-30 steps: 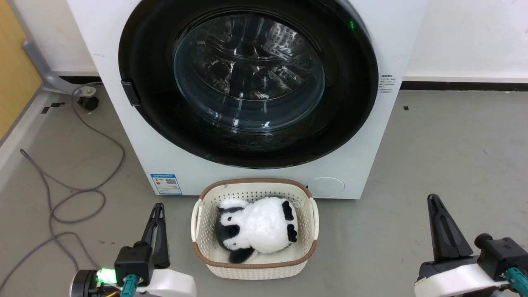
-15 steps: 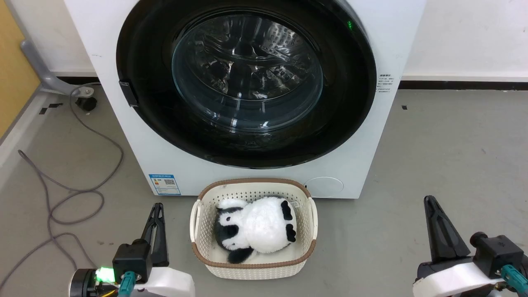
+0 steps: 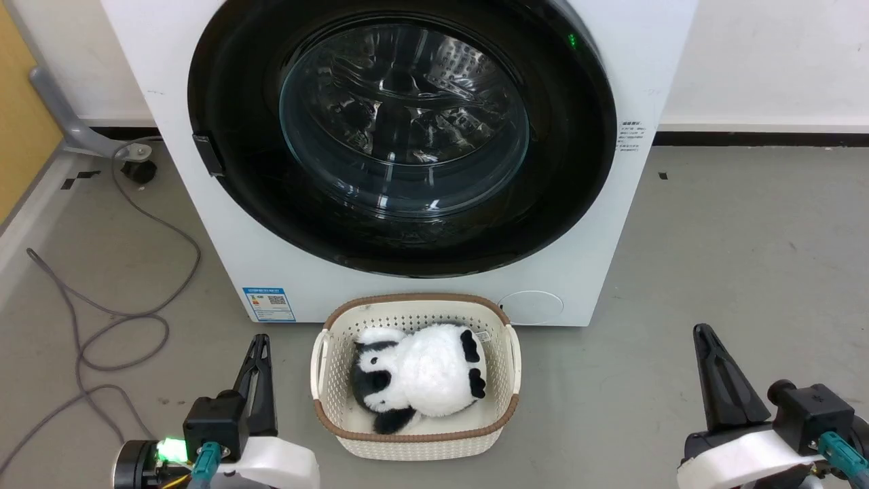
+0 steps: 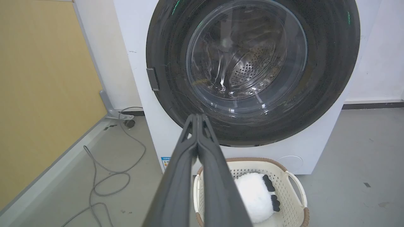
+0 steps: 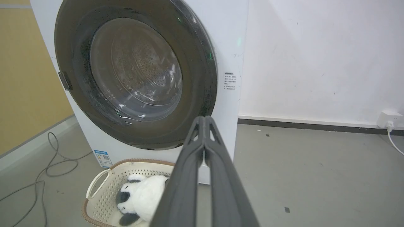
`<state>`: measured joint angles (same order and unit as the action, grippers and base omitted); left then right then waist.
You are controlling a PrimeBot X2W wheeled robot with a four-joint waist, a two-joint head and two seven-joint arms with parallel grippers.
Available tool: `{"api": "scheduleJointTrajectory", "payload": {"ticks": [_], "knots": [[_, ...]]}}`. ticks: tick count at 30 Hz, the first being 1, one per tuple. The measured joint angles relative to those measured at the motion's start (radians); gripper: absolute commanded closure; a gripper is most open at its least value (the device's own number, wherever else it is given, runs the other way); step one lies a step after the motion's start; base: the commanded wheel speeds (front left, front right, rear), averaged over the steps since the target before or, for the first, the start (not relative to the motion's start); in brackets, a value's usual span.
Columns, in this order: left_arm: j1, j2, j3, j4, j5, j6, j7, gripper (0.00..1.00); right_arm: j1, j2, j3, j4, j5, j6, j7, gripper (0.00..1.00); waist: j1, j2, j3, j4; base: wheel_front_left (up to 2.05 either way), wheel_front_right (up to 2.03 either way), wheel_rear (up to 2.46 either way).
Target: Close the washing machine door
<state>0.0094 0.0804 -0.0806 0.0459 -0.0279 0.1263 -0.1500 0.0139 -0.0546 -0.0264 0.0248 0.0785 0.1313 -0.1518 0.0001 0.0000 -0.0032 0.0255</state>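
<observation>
The washing machine (image 3: 224,238) is a big white box filling the top of the head view. Its door (image 3: 570,176), a glossy black disc with a bulging glass window, lies flat against the front, and the steel drum shows through the glass. The same door (image 4: 331,75) fills the upper left wrist view, and the door (image 5: 199,78) appears at the left of the right wrist view. My left gripper (image 3: 259,341) is shut and empty at the lower left, well short of the machine. At the lower right my right gripper (image 3: 700,331) is shut and empty too.
A cream basket (image 3: 326,353) with a brown rim stands on the floor against the machine's front, holding a panda plush (image 3: 424,373). Grey cable (image 3: 122,326) loops over the floor at the left. A yellow panel (image 4: 41,78) bounds the left side; a white wall (image 5: 315,56) is behind.
The whole head view has slid slightly left, so the camera moved. Both grippers hold their places, shut, and the door stays flat against the machine.
</observation>
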Motion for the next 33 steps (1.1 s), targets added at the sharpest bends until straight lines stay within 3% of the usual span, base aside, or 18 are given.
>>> {"api": "scheduleJointTrajectory", "payload": {"ticks": [33], "knots": [[0.0,-0.01,0.034,-0.018,0.009,-0.054,0.065,1.0,-0.002,0.0,0.011,-0.007,-0.036,0.0,0.066,1.0,-0.0001,0.0,0.001,-0.011,0.0,0.0,0.0]]}}
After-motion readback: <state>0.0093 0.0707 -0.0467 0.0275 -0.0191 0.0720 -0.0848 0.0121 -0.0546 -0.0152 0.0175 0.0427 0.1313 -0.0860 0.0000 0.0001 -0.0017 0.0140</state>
